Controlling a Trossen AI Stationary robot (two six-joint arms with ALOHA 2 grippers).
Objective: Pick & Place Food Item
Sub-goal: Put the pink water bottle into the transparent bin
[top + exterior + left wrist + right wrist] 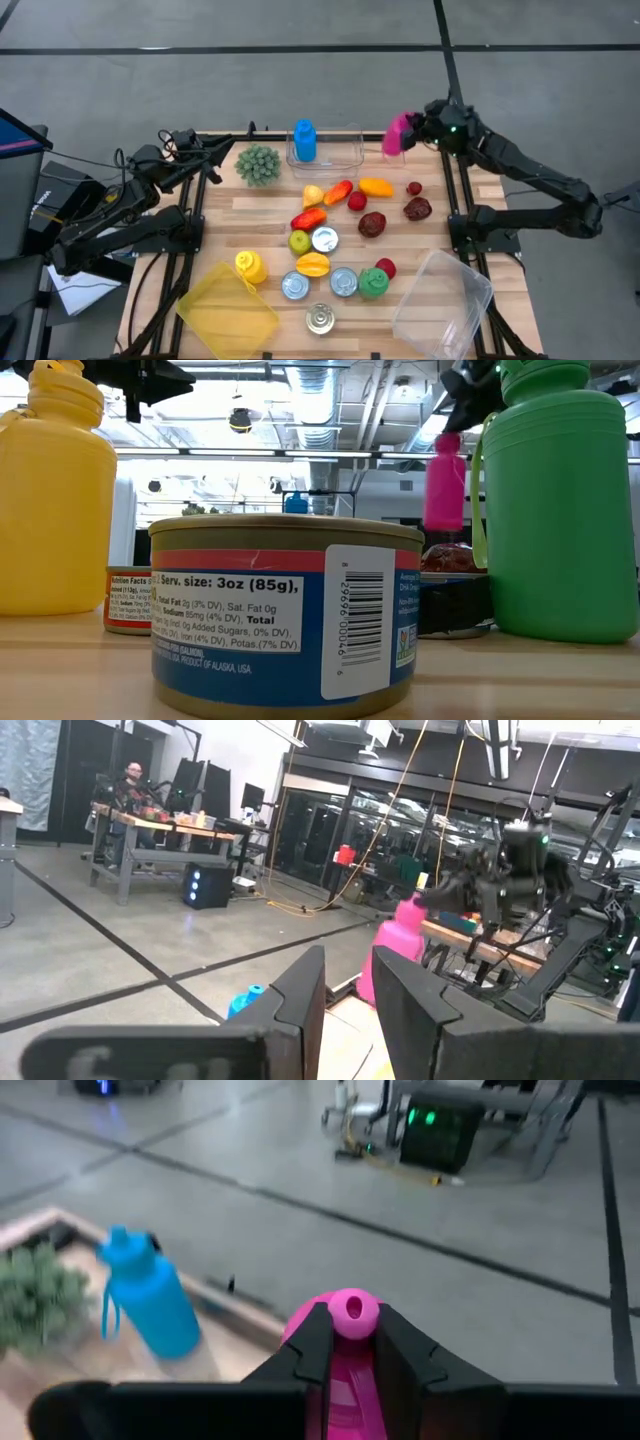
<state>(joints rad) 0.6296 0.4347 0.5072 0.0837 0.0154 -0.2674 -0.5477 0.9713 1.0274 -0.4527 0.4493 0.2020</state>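
Your right gripper (pixel 345 1342), fingers clamped on the neck of the pink plastic bottle (pixel 395 134), holds it aloft at upper right of the overhead frame, where a slip could drop it off the wooden table (pixel 250 215).

The high view looks straight down on the whole slatted wooden table (pixel 260 205), far enough off to take in both arms and the grey floor around.

The low view sits at table height, very near a round tin can with a blue and white paper label (pixel 285 615) filling the frame's centre, facing level into the room.

Each wrist view looks forward past its own dark fingers (pixel 300 995). The left one faces across to the other arm.

All four views share the pink plastic bottle (pixel 396 134); the blue plastic bottle (pixel 145 1295) probably shows in all four too.
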